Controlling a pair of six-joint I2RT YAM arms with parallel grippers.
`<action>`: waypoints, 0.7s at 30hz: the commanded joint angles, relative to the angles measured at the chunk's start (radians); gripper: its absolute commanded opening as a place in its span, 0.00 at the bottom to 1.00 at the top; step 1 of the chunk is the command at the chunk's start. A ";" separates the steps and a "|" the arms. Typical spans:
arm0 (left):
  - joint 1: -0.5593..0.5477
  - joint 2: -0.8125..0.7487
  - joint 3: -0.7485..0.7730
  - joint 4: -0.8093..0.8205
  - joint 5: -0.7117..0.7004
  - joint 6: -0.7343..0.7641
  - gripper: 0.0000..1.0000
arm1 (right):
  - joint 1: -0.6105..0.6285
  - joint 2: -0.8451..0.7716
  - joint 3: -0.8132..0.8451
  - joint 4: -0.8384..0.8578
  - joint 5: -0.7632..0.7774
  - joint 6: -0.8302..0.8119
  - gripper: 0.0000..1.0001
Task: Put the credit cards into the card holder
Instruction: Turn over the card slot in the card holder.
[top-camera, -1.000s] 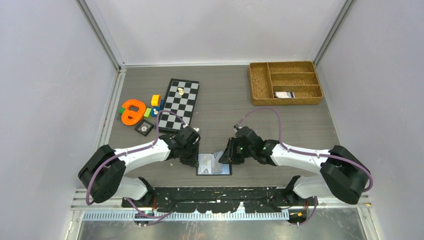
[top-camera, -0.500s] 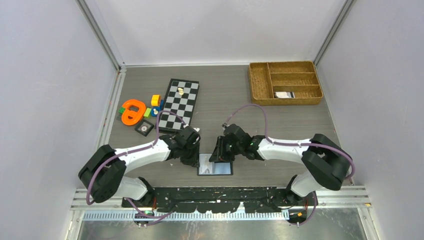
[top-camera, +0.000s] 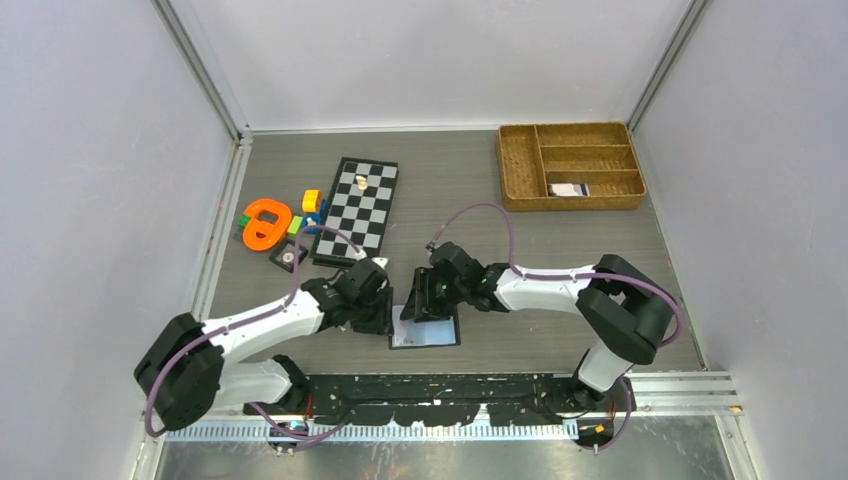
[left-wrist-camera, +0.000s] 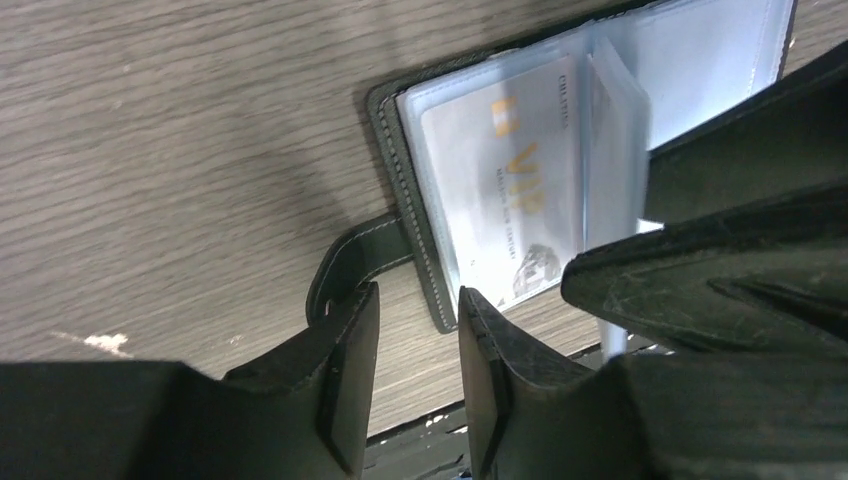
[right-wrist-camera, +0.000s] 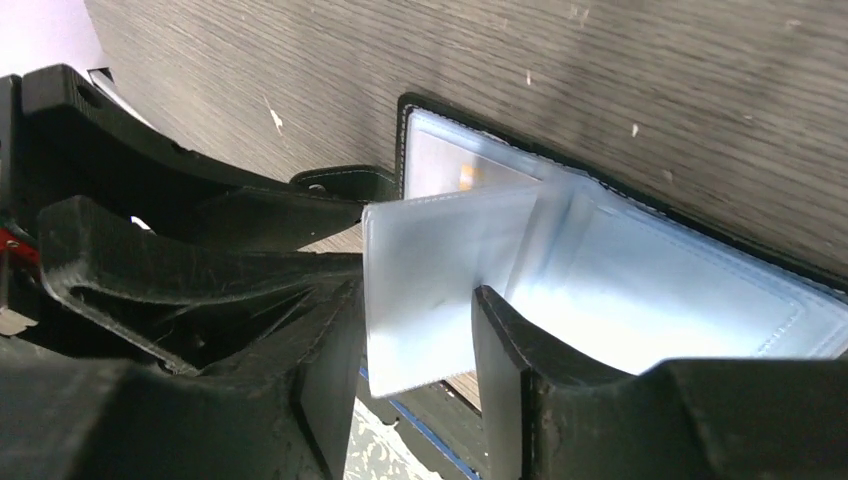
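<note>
Where the black leather-like folding card holder (top-camera: 425, 333) lies: open, between both grippers
Whitish VIP card (left-wrist-camera: 500, 190): in its pocket
Left gripper (left-wrist-camera: 417, 300): jaws parted, empty
Right gripper (right-wrist-camera: 413, 300): jaws parted, clear sleeve (right-wrist-camera: 425, 250) between

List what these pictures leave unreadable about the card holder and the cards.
- Top view: left gripper and right gripper cover much of the card holder.
- Left wrist view: the right gripper's black body hides the holder's right half; the small print on the card is blurred.
- Right wrist view: a raised clear sleeve covers most of that card.
- Top view: the item in the woven tray is too small to identify.
</note>
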 joint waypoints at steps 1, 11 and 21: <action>0.009 -0.093 -0.028 -0.081 -0.048 -0.010 0.39 | 0.007 -0.004 0.081 0.003 0.010 -0.045 0.51; 0.033 -0.265 -0.011 -0.197 -0.103 -0.017 0.57 | 0.005 -0.048 0.215 -0.145 0.149 -0.115 0.54; 0.222 -0.168 0.188 -0.201 0.067 0.138 0.83 | -0.250 -0.242 0.335 -0.562 0.485 -0.309 0.68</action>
